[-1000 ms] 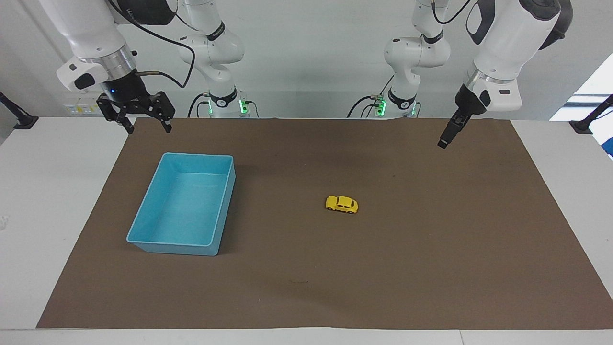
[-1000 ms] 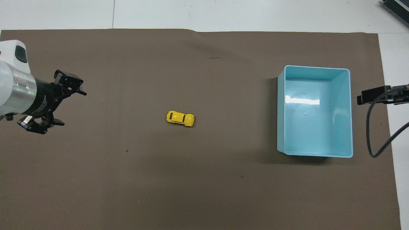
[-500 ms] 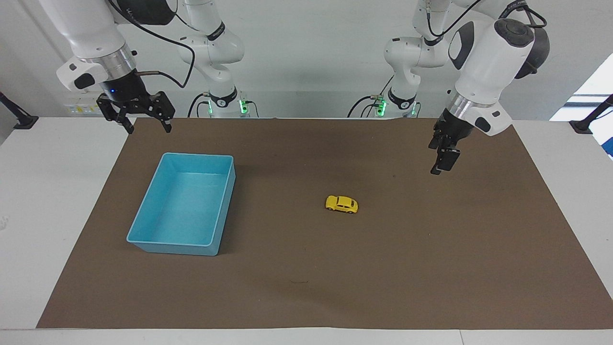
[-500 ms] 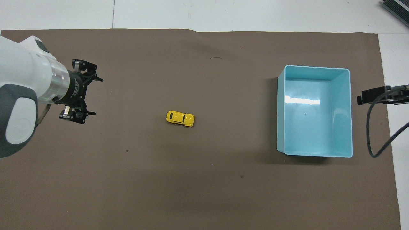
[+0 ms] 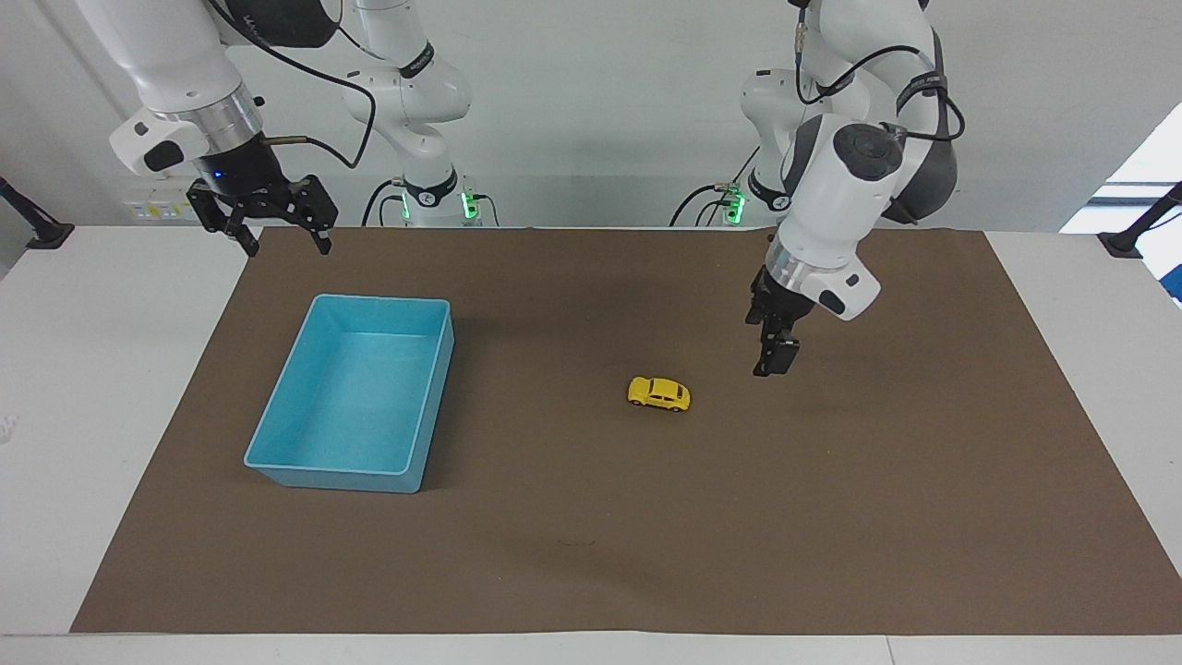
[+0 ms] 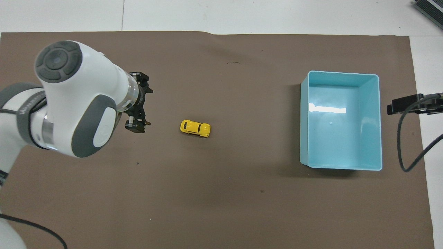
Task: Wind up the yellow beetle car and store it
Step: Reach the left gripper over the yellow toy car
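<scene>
Brown mat [image 5: 831,517] covers the table. Blue bin [image 5: 277,465] empty, toward right arm's end. Right gripper [image 5: 282,238] waits over mat's right side, jaws apart. Left gripper [image 5: 774,356], jaws apart, hangs just beside yellow beetle car [image 5: 659,393] mid-mat; the car's long axis points at it. Left arm nearer.

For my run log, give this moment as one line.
left end effector: open, over mat beside yellow beetle car | right end effector: open, waiting | car: on mat, untouched | blue bin: empty
</scene>
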`<move>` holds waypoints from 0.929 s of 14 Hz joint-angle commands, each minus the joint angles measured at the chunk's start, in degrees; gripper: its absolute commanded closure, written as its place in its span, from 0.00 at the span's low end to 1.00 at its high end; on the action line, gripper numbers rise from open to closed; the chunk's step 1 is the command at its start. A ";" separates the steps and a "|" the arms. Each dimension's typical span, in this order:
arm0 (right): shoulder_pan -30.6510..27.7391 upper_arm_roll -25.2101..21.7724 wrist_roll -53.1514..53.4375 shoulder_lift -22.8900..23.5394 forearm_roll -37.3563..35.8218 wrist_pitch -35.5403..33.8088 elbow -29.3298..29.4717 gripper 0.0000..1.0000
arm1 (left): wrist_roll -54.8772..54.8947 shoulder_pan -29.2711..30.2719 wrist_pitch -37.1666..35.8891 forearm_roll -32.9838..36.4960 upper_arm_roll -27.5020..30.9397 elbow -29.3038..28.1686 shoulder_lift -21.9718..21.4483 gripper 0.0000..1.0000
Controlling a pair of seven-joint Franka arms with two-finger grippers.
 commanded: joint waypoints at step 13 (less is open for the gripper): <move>-0.67 -0.20 -1.42 -2.06 -0.03 -0.29 -2.41 0.00 | -12.01 -10.68 15.47 0.21 1.05 -5.19 11.09 0.00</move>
